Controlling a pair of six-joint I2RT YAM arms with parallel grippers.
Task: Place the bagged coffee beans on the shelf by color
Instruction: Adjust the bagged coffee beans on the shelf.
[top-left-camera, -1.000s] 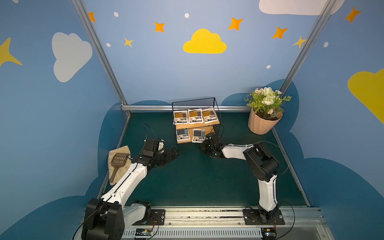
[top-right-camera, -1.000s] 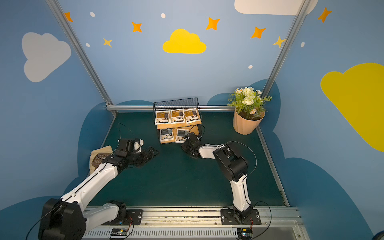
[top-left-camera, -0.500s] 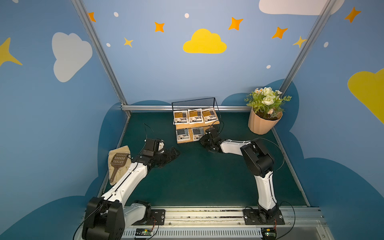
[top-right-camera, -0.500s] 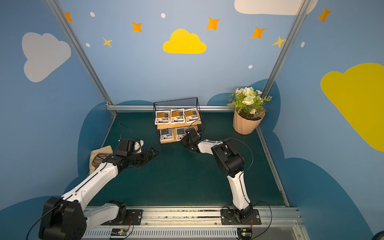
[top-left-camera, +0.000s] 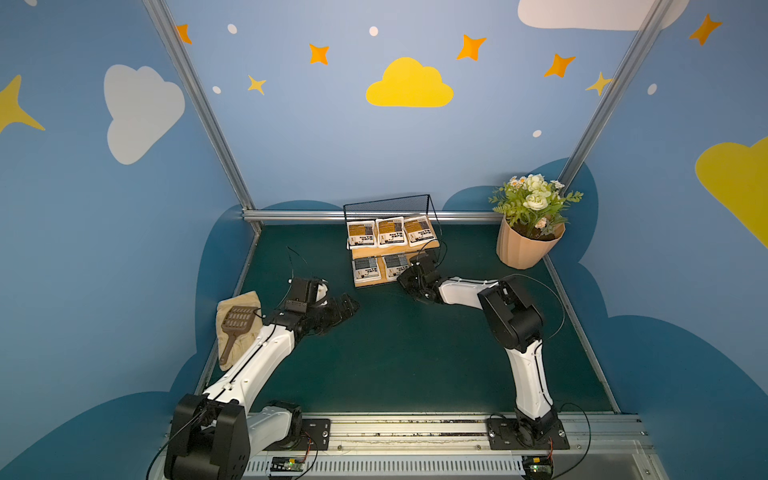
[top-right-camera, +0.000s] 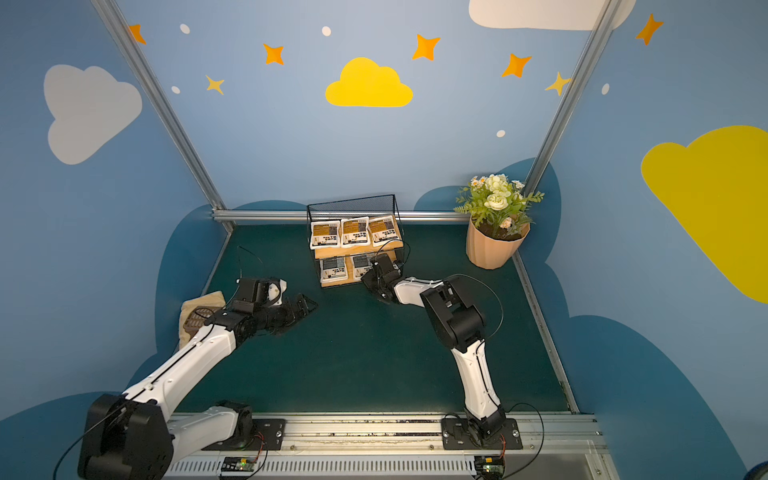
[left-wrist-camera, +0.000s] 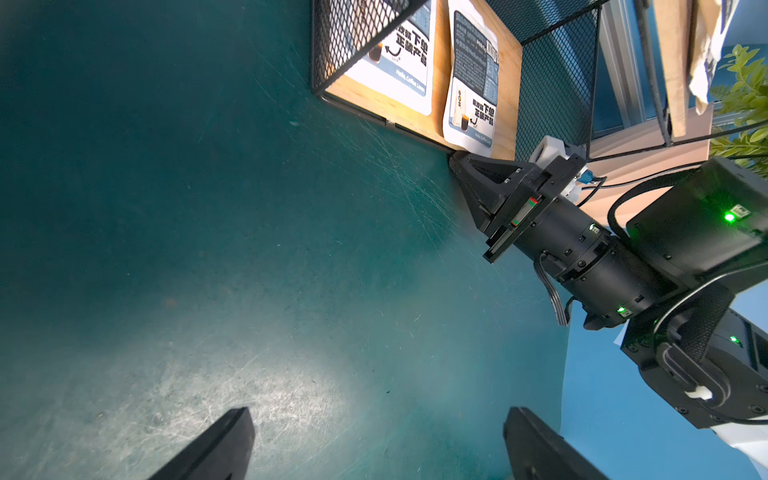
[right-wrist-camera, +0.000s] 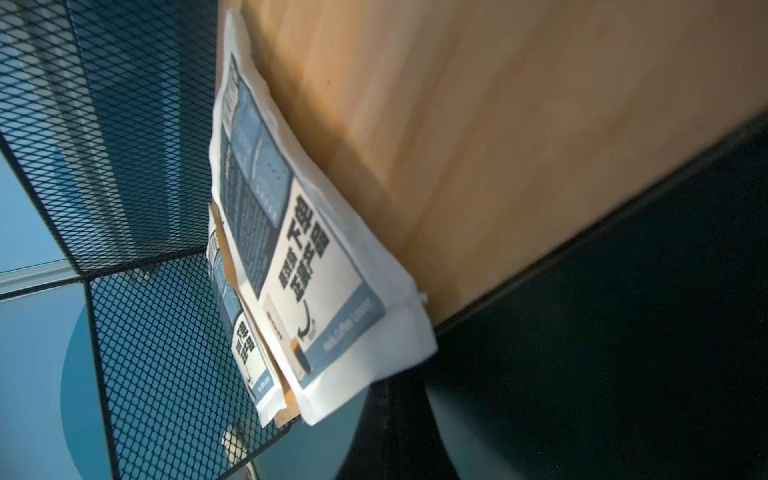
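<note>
The shelf (top-left-camera: 386, 208) stands at the back of the green mat in both top views. Three orange-labelled bagged coffee beans (top-left-camera: 390, 232) lie side by side on its upper board. Two grey-blue ones (top-left-camera: 365, 268) (top-left-camera: 395, 265) lie on the lower board (right-wrist-camera: 498, 145). My right gripper (top-left-camera: 402, 279) is shut and holds nothing. Its tip sits at the front right corner of the lower board, right by the overhanging bottom edge of the right grey-blue bag (right-wrist-camera: 324, 270). My left gripper (left-wrist-camera: 378, 415) hangs open and holding nothing over the mat, left of and nearer than the shelf.
A peach ribbed pot with flowers (top-left-camera: 523, 249) stands at the back right. A tan cloth with a brown grid tool (top-left-camera: 237, 328) lies by the left wall next to my left arm. Metal frame rails border the mat.
My right gripper has moved in toward the shelf and now sits at the lower board's front corner. The left arm has stayed put.
</note>
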